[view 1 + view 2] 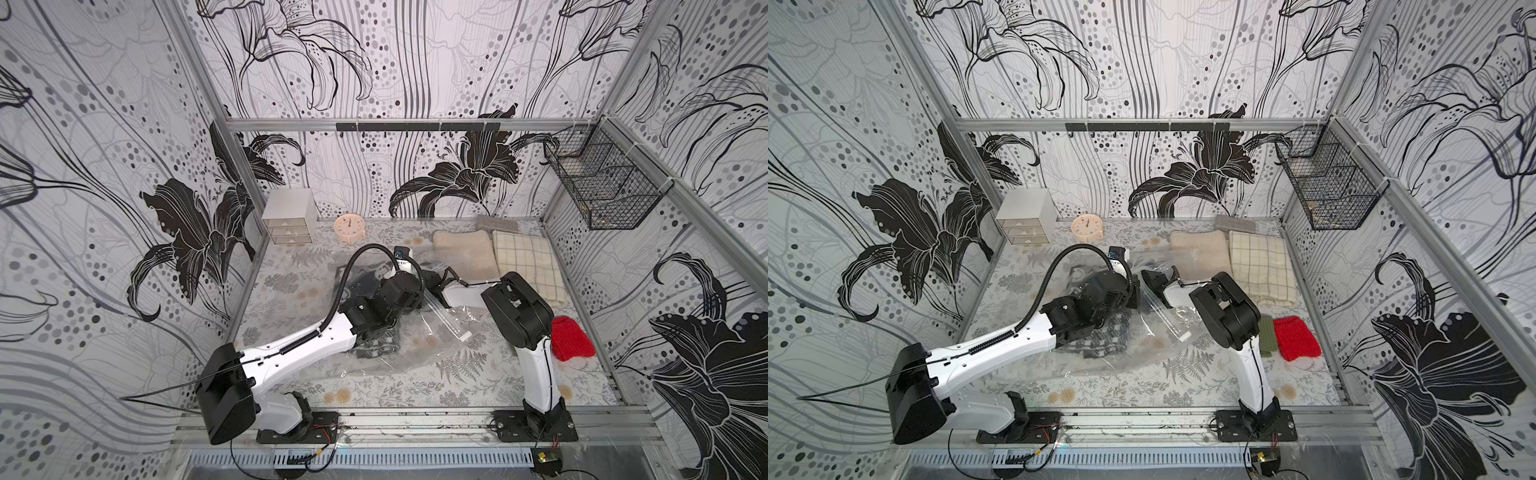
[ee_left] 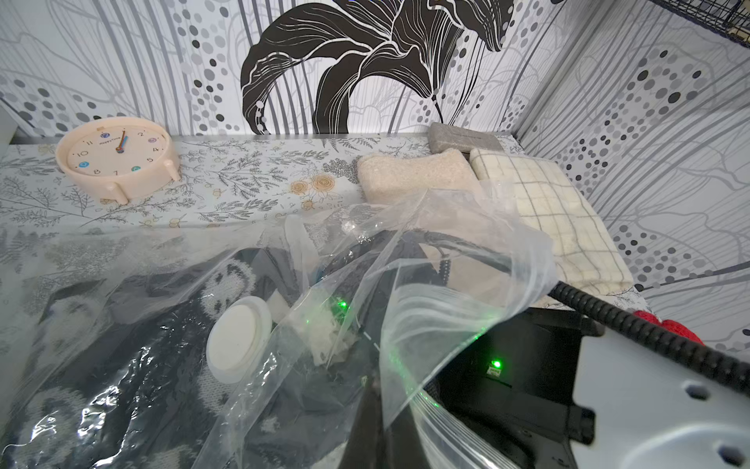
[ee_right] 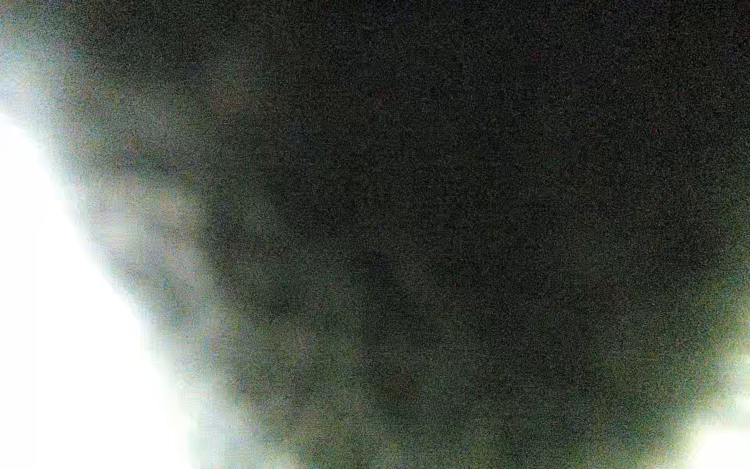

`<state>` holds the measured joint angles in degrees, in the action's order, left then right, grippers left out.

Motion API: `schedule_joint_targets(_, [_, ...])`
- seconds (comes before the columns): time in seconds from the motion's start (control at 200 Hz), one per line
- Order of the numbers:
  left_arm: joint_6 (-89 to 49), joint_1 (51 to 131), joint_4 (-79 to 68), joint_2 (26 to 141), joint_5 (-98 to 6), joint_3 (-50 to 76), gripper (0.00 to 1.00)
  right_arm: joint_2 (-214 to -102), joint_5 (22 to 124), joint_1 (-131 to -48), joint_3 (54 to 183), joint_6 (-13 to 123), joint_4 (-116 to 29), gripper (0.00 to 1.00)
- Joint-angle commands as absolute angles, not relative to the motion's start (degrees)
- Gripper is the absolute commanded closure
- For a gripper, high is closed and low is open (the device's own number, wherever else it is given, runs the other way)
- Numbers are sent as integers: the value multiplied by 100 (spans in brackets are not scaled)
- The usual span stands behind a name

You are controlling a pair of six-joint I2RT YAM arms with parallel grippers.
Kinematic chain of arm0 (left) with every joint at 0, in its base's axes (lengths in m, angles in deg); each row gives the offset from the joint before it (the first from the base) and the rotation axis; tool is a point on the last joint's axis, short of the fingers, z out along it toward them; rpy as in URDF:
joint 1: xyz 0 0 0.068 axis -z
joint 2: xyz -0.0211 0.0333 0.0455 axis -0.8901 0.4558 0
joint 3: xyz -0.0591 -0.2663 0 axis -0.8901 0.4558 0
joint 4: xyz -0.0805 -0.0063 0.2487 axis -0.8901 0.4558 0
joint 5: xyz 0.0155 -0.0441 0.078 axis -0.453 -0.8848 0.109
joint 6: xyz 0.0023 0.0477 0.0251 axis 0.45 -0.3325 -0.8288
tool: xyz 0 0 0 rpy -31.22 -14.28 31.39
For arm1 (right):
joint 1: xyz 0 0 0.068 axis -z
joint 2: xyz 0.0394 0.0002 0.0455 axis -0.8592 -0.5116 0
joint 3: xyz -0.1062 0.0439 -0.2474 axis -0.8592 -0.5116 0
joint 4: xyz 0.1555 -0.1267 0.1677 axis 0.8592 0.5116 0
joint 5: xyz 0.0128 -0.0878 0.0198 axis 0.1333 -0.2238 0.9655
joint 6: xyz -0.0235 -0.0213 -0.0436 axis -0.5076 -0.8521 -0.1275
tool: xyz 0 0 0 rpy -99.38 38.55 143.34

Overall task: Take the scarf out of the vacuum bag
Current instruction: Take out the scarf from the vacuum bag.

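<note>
Two hands: placed at vacuum bag point(image 1: 419, 345) mouth
Left hand point(image 2: 367, 402): closed fully
Right hand point(image 1: 1144, 291): mostly hidden in bag; opening cannot be told

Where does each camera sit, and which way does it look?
Top views: twin camera high at the front, looking down on the table; left arm and right arm show almost whole in both.
Left wrist: on the left arm, low over the bag, facing the back wall and clock; shows left gripper and right arm.
Right wrist: on the right arm; nearly black with white glare, nothing recognisable.
Shared: clock and bag appear in top and left-wrist views.
</note>
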<state>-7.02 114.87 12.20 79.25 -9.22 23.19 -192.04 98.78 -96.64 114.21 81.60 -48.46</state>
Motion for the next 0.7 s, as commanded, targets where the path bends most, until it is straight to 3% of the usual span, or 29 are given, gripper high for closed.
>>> schedule_joint_targets(0.0, [-602, 11408, 1226, 7904, -945, 2451, 100, -19210, 9456, -9656, 11432, 8031, -4349, 100])
schedule_joint_targets(0.421, [-600, 11319, 1392, 7535, -880, 2620, 100, -20263, 9658, -10141, 12800, 8245, -4065, 100])
schedule_joint_targets(0.691, [-584, 11309, 1411, 7453, -828, 2682, 100, -20477, 9741, -10196, 12978, 8453, -4199, 100])
